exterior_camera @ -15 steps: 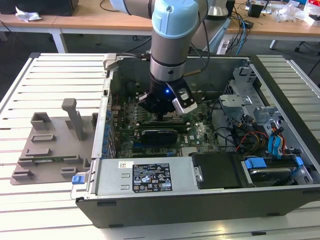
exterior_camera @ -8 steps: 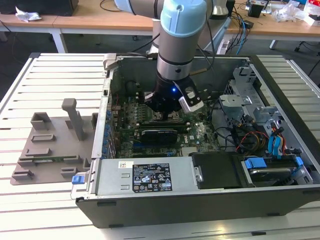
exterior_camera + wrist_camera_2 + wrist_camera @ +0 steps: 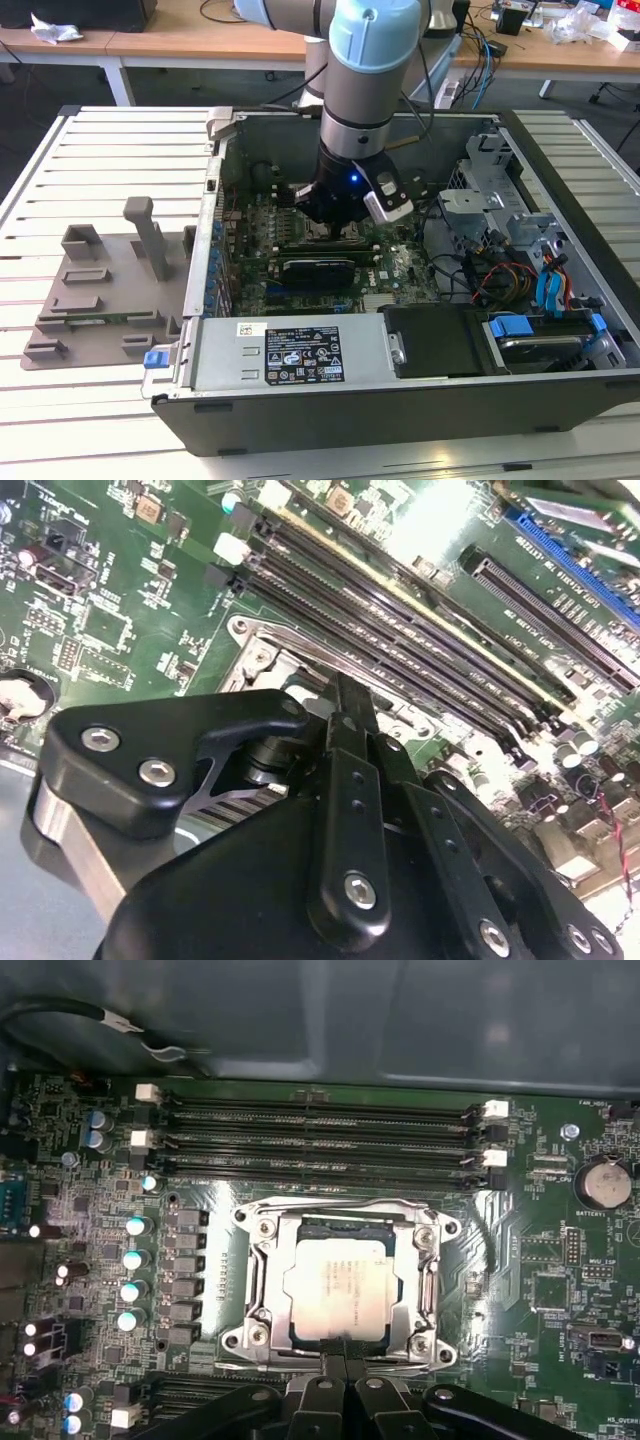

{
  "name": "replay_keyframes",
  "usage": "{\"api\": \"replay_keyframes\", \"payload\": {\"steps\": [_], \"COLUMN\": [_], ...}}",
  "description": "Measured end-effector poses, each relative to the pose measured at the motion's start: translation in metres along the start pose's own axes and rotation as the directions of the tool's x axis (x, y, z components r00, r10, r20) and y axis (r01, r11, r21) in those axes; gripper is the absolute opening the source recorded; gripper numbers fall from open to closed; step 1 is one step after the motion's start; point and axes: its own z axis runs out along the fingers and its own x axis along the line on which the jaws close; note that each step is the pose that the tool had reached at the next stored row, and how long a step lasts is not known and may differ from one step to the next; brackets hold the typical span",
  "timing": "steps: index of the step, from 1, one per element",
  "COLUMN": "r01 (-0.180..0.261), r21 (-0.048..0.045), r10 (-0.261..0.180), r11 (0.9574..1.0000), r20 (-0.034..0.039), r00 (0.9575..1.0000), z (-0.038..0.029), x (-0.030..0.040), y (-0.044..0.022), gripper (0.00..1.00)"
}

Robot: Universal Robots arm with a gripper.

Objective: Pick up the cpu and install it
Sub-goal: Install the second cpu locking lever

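Socket frame (image 3: 345,1290) rings cpu (image 3: 340,1285); memory slots (image 3: 320,1145) just beside.

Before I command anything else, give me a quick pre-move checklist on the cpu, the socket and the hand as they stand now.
1. The cpu lies inside the socket frame: ok.
2. The cpu looks flat and square to the frame in the first wrist view: ok.
3. The hand sits at the socket's edge, low inside the case: ok.
4. Hand open or closed on the cpu: the fingers are shut together, but whether on the cpu or on nothing, cannot tell.
5. Memory slots beside the socket unobstructed: ok.
6. Socket retention latched: cannot tell.
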Motion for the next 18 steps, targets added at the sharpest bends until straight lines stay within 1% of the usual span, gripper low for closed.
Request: {"api": "replay_keyframes", "payload": {"steps": [1,2,4,6,8,9,10,18], "r01": [0.000,0.000,0.000,0.000,0.000,0.000,0.000,-0.001], "r21": [0.0030,0.0057,0.0073,0.0104,0.0125,0.0148,0.0159,0.0207], "r10": [0.000,0.000,0.000,0.000,0.000,0.000,0.000,0.001], "r11": [1.0000,1.0000,1.0000,0.9999,0.9999,0.9999,0.9999,0.9998], "r20": [-0.0001,-0.0003,-0.0004,-0.0005,-0.0006,-0.0007,-0.0007,-0.0010], "r00": [1.0000,1.0000,1.0000,1.0000,1.0000,1.0000,1.0000,1.0000], "z": [0.0000,-0.0003,-0.0019,-0.0073,-0.0111,-0.0147,-0.0161,-0.0217], "x": [-0.0016,-0.0023,-0.0023,-0.0024,-0.0025,-0.0024,-0.0024,-0.0022], "y": [0.0025,0.0069,0.0092,0.0134,0.0149,0.0158,0.0161,0.0167], "gripper": [0.11,0.11,0.11,0.11,0.11,0.11,0.11,0.11]}}
